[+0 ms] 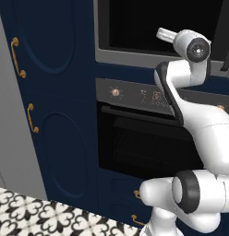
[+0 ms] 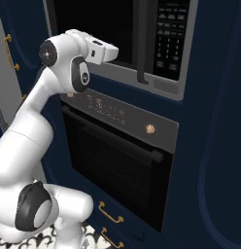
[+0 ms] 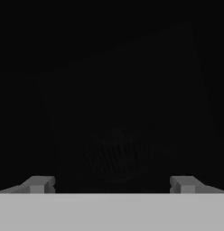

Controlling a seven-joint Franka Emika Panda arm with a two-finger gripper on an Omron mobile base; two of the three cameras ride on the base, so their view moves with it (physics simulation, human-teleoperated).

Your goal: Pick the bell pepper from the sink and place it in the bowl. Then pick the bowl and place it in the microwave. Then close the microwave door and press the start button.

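My gripper (image 3: 113, 184) is open, its two fingertips wide apart with nothing between them. Ahead of it, in the hand view, the ribbed dark grey bowl (image 3: 116, 153) sits faintly visible on the floor of a very dark cavity. The base views show my white hand (image 2: 100, 50) held at the front of the microwave (image 2: 161, 90), above its grey lower frame (image 1: 130, 56). The microwave door (image 2: 142, 44) is shut, its dark upright handle beside the keypad (image 2: 171, 34). The bell pepper is too dark to make out. The sink is out of view.
A black oven (image 1: 144, 147) with gold knobs and a bar handle (image 2: 117, 133) sits right below the microwave. Navy cabinet doors with gold handles (image 1: 17, 57) stand to the left, a tall navy panel (image 2: 219, 146) to the right. Patterned floor tiles (image 1: 38, 214) lie below.
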